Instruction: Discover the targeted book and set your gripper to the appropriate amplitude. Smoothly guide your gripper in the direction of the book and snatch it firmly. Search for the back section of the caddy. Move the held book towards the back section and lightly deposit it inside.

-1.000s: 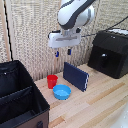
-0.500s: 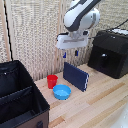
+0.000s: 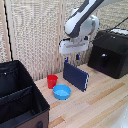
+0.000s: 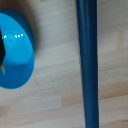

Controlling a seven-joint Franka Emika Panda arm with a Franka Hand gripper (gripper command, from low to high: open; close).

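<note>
The book (image 3: 75, 76), thin and dark navy, stands upright on its edge on the wooden table. In the wrist view its top edge (image 4: 87, 60) shows as a narrow dark blue strip. My gripper (image 3: 71, 58) hangs just above the book's top edge, with its two short fingers apart and nothing between them. The black fabric caddy (image 3: 22, 102) sits at the exterior view's left. Its taller back section (image 3: 11, 76) lies beyond the divider. No fingers show clearly in the wrist view.
A blue bowl (image 3: 62, 92) (image 4: 15, 50) lies on the table in front of the book, and a small red cup (image 3: 52, 81) stands beside it. A glossy black hard box (image 3: 111, 54) stands at the exterior view's right. A slatted screen backs the table.
The arm has shifted toward the exterior view's right and dropped a little, bringing my gripper over the book. The book, bowl and cup have not moved.
</note>
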